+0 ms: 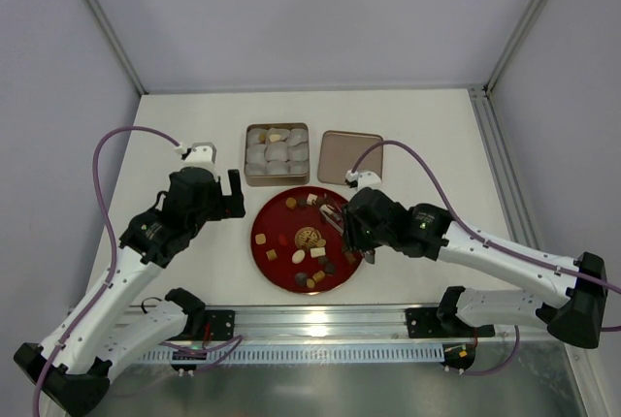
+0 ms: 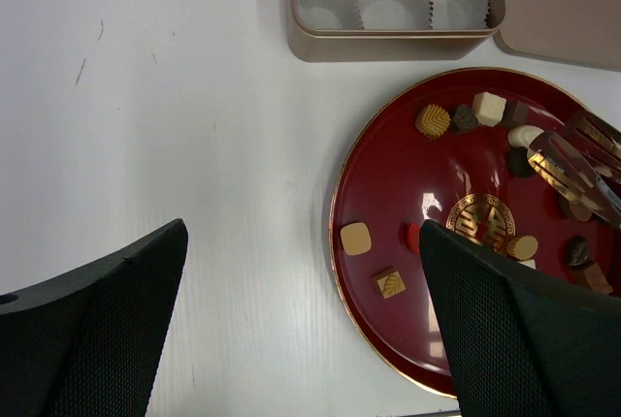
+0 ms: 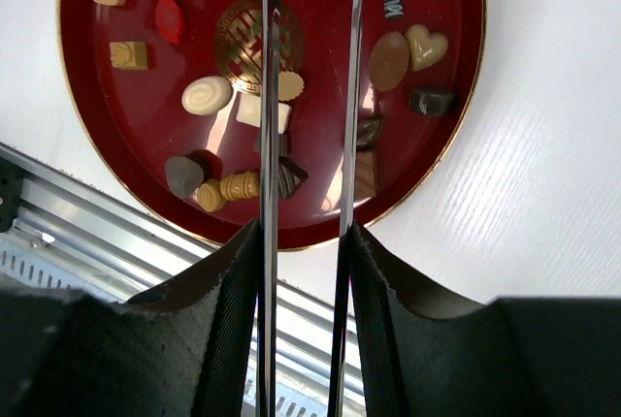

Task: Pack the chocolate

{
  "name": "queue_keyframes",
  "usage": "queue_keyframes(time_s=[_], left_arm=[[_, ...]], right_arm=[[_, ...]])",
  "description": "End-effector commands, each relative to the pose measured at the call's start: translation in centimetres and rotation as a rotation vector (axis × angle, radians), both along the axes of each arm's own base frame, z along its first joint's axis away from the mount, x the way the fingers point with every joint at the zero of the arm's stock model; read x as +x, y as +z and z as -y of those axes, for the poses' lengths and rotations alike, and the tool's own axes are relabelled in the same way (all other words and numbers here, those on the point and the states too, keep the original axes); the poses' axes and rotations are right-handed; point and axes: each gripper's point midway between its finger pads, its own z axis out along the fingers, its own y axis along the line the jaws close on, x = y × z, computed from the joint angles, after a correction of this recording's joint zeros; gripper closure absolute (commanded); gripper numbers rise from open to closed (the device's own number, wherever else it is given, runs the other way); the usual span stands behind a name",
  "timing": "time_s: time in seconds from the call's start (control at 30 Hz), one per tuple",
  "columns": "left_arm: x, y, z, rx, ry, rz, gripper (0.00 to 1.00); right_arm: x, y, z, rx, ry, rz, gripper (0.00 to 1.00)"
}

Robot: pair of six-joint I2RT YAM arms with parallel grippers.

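The chocolate, several small sweets point(image 1: 310, 242) in brown, tan, cream and red, lies scattered on the red plate point(image 1: 255, 239). A few pieces point(image 1: 277, 136) sit in the back row of the gold tin point(image 1: 245, 155), among white paper cups. My right gripper point(image 1: 349, 228) is partly open around metal tongs point(image 1: 333, 215). Their blades point(image 3: 269, 97) reach out over the plate point(image 3: 146, 97), slightly apart, tips near the far-side sweets point(image 2: 519, 160). My left gripper point(image 2: 303, 242) is open and empty, hovering over the table at the plate's left rim point(image 2: 335, 233).
The tin's flat lid point(image 1: 349, 155) lies right of the tin, behind the plate. A metal rail point(image 1: 320, 325) runs along the near table edge. Frame posts stand at the back corners.
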Motion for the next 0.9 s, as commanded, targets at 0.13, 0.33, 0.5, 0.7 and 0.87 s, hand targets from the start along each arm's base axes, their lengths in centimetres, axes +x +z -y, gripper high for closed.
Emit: queue_keyframes(time_s=[0.13,0.33,0.5,0.7,0.87], left_arm=[[0.5,0.9,0.2,-0.025,0.004,0.042,0.0],[0.5,0.8,0.2,-0.022,0.003,0.039,0.0],[0.5,0.8,0.2,-0.021,0.005,0.042,0.0],[0.5,0.9,0.2,-0.019,0.004,0.042,0.0],[0.5,0.8,0.2,-0.016,0.003,0.04,0.0]], right_arm=[[-0.4,-1.0,0.4,0.043,-0.076,-0.027,0.58],[-0.7,-1.7,0.0,0.046,-0.066,-0.044,0.59],[-0.6,-1.8,-0.3,0.049,-0.058,-0.048,0.59],[-0.7,-2.6,-0.7,0.038,-0.053,-0.064,0.59],[-0.8,-3.1,-0.6,0.023,-0.053,-0.072,0.59]])
